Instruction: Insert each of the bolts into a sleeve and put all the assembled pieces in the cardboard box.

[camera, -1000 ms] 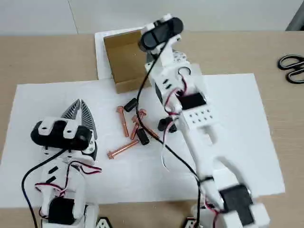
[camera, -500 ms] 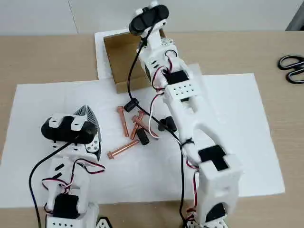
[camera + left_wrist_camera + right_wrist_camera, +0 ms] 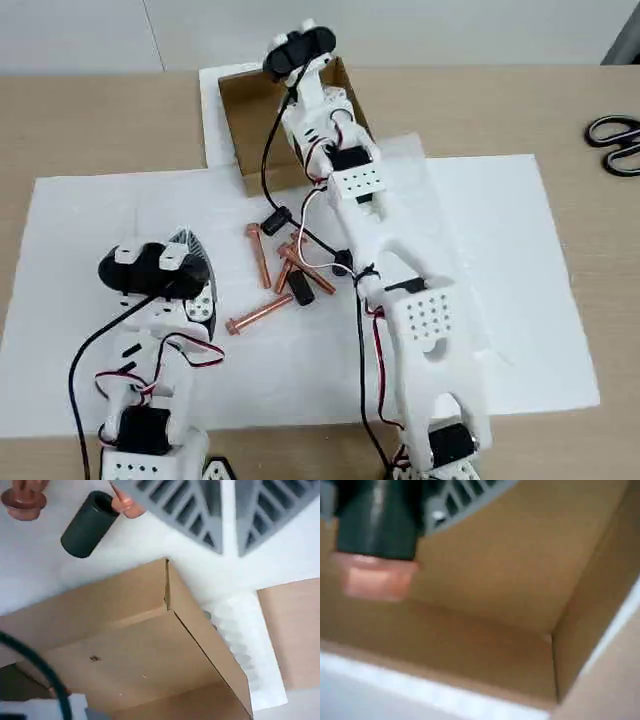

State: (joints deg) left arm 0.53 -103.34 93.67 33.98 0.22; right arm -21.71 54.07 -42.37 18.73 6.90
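Observation:
My right gripper [image 3: 385, 505] is shut on an assembled piece, a black sleeve [image 3: 375, 525] with a copper bolt head [image 3: 375, 580] sticking out of it, hanging over the inside of the cardboard box [image 3: 495, 580]. From above, the right arm stretches over the box [image 3: 250, 120] at the table's far side. Loose copper bolts [image 3: 258, 255] and black sleeves [image 3: 300, 287] lie on white paper at the middle. My left gripper [image 3: 188, 242] sits at the near left, holding nothing, its grey fingers [image 3: 190, 510] close together, pointing toward a sleeve [image 3: 87, 525] and the box [image 3: 125, 645].
White paper [image 3: 520, 260] covers most of the tan table. Scissors [image 3: 615, 140] lie at the far right edge. A black cable [image 3: 275, 160] from the right arm trails over the box edge and the loose parts.
The right arm has stretched farther out and to the left, carrying the piece over the box. The left arm has moved a little farther out and turned right.

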